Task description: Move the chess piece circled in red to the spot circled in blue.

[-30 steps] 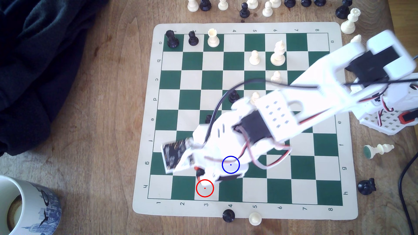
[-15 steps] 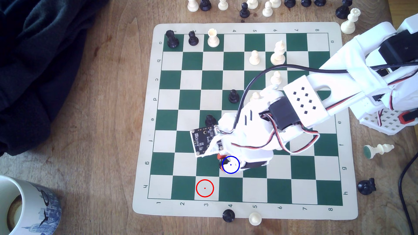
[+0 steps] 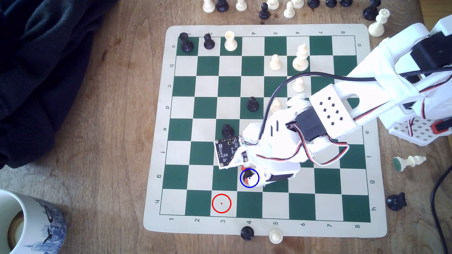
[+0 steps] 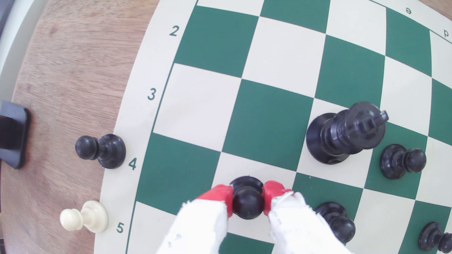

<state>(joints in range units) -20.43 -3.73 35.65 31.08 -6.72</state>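
Pawn in the pinch: the gripper point(image 4: 247, 199) has its red-tipped fingers point(image 4: 221, 193) pressed against both sides of the black pawn's point(image 4: 247, 197) round head. In the exterior view the pawn point(image 3: 248, 174) sits inside the blue ring point(image 3: 249, 178) on its cream square, upright; contact with the board point(image 3: 156, 136) can't be judged. The red ring point(image 3: 221, 203) marks a bare square, diagonally adjacent

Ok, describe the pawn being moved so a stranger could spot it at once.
On the green-and-cream chessboard, find the blue ring in row g, column 4. The black pawn stands there between the pincer's red fingertips. Every other black pawn stands free.
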